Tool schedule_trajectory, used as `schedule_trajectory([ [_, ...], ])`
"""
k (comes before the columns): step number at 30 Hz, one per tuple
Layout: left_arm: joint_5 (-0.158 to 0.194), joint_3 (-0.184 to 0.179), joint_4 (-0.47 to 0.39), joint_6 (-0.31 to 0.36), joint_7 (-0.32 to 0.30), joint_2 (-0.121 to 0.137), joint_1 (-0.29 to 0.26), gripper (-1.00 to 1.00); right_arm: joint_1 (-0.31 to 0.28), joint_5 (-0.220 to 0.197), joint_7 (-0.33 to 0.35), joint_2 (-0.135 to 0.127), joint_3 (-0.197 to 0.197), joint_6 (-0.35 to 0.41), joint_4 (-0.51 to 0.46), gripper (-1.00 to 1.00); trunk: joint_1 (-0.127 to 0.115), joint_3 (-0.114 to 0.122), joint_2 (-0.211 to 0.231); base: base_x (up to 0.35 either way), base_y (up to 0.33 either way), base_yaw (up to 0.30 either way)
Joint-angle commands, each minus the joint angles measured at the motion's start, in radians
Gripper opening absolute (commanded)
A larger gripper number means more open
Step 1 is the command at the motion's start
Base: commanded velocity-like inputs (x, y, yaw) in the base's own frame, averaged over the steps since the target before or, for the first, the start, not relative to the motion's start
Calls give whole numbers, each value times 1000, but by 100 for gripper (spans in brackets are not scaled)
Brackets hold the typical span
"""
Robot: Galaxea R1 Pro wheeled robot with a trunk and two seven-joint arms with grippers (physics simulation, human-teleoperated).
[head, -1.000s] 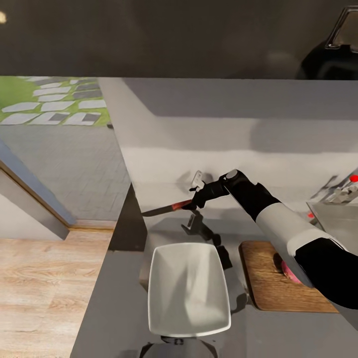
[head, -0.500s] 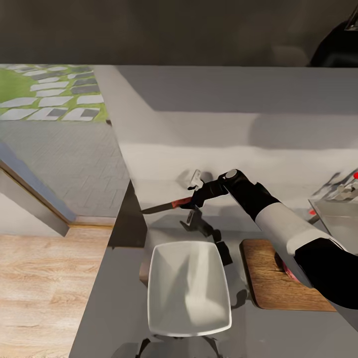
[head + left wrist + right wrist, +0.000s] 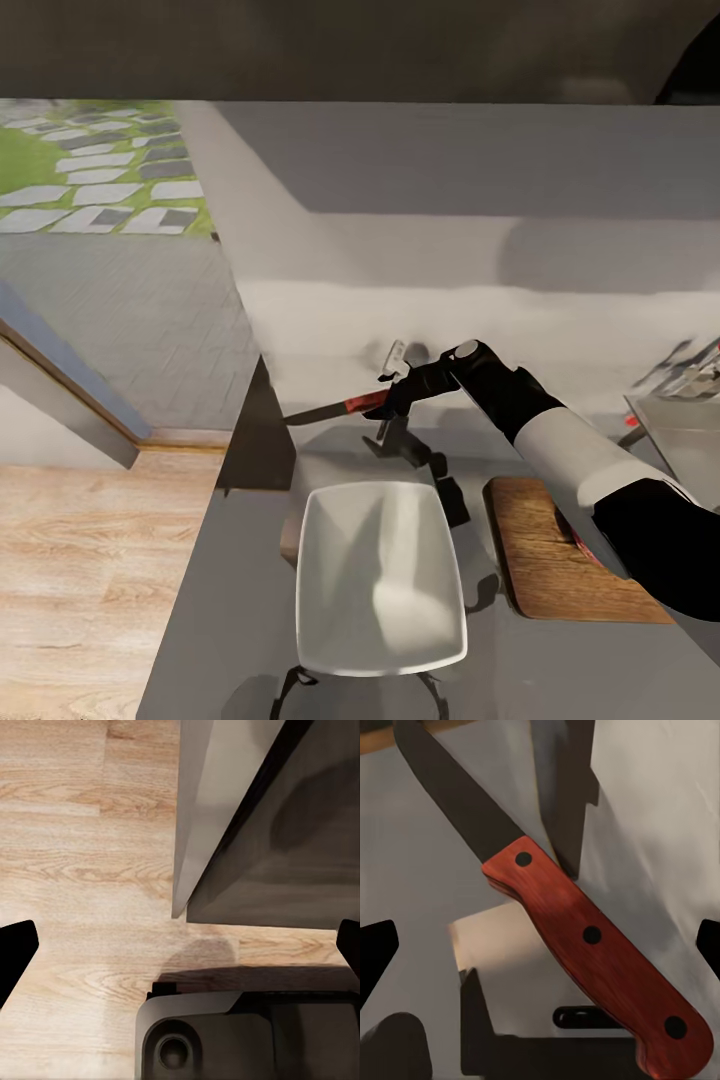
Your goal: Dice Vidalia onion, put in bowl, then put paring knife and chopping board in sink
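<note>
While the right arm reaches forward over the grey table (image 3: 250, 600), its right claw (image 3: 392, 396) is open around the paring knife (image 3: 335, 408), not gripping the reddish-brown handle, and the dark blade points toward the robot's left, out past the table's far left corner. Knife is clear of the surface, roughly level; its shadow falls on the table below. Right wrist view confirms the claw is open: paring knife handle with three dark rivets running diagonally, blade tapering to a dark point, pale table surface behind it. Bowl (image 3: 380, 580), white and square with rounded corners, sits on the table just on the near side of the knife, nothing visible inside it. Chopping board (image 3: 540, 570), brown wood, lies just beside the bowl on its right, not touching as far as I can tell; the right forearm crosses over the board's right part. A sliver of pink, the Vidalia onion (image 3: 572, 533), peeks out on the board at the forearm's edge, mostly hidden. Sink (image 3: 680, 440) shows at the right edge, steel drainer with part of the tap above it. Left claw (image 3: 180, 945) hangs over wooden floor (image 3: 75, 832) beside a dark cabinet corner (image 3: 225, 855), its fingertips set wide apart, nothing between them.
</note>
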Motion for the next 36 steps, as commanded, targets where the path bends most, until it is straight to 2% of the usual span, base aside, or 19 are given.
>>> schedule_trajectory([
  [1,6,2,-1,-1,-7,0,0,100,-1,1,2,-1,2,8,-3,100,1,-3,-2,0,0,0],
  [36,6,2,-3,-1,-7,0,0,100,-1,1,2,-2,-4,7,-3,100,1,-59,-2,0,0,0],
])
